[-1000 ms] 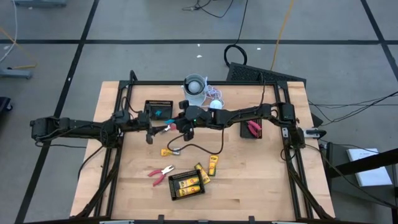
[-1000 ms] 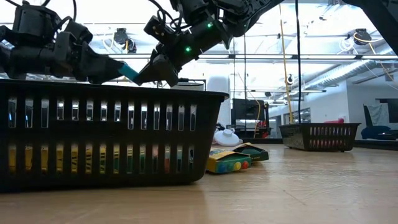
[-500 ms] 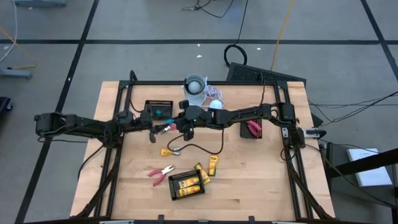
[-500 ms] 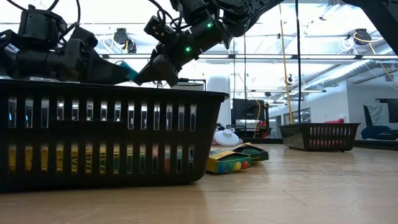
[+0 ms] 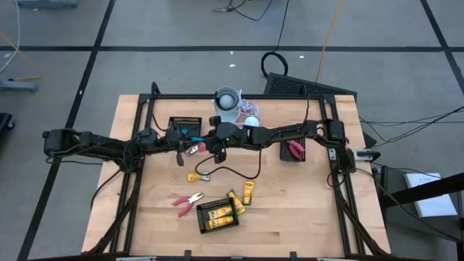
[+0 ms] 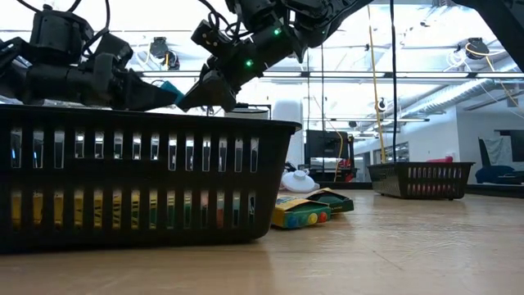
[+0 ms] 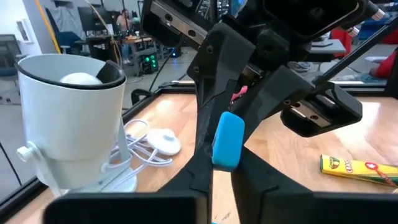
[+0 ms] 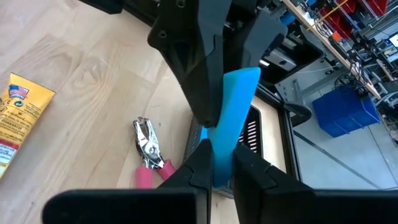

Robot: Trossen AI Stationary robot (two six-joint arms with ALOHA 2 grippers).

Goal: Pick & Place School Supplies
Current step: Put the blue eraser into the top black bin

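Note:
A small light-blue stick [image 5: 194,138] hangs in the air between my two grippers, over the table's far middle. My right gripper [image 8: 217,165] is shut on one end and my left gripper [image 7: 222,165] is shut on the other. They meet tip to tip in the low view, the left gripper [image 6: 160,93] and the right gripper [image 6: 203,90] with the stick [image 6: 171,88] between them. Red-handled pliers [image 8: 148,149] lie on the wood right below. A black tray [image 5: 184,125] behind them holds another blue stick. My left gripper pinches the stick's end [image 7: 225,152] between its two fingers, coming in level from the table's left. The stick is lifted clear of the table. My right gripper pinches the opposite end [image 8: 219,149] between its two fingers, reaching from the table's right and slanting a little downward. The stick runs out from the fingers toward the left gripper, clear of the table.
A white cup [image 5: 228,101] and a white corded disc [image 5: 251,122] stand at the far edge. A black tray [image 5: 293,150] with red tools sits at the right. Near the front lie red pliers [image 5: 188,202], yellow pieces [image 5: 249,192] and a tray [image 5: 216,214] of yellow pieces.
My left gripper has edged toward the table's right, up to the right gripper, and its fingers now stand over the stick's free end. The right gripper and the stick have kept still.

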